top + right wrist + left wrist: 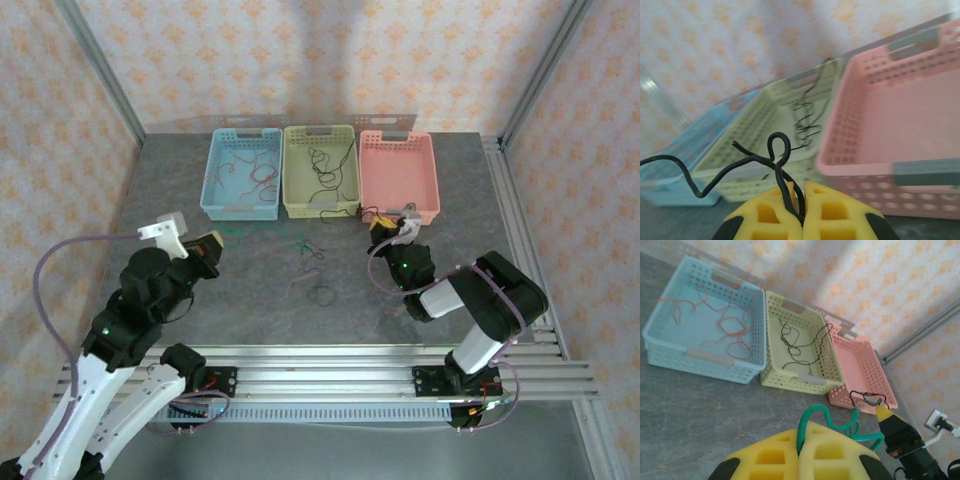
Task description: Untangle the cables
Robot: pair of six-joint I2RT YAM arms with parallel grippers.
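Left gripper [800, 437] clamped on green cable [812, 410], right gripper [802, 200] clamped on black cable [780, 175], both rising from the fingertips. Looks partly done: blue basket [240, 209] and yellow basket [320, 208] beyond the grippers hold some, loose strands [310, 248] between the grippers need sorting

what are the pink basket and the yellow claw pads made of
Pink basket: probably moulded plastic, matte, given its regular punched holes and stiff rim. Right claw pads: yellow, matte, with square hollows; perhaps soft rubber or printed plastic, unclear which.
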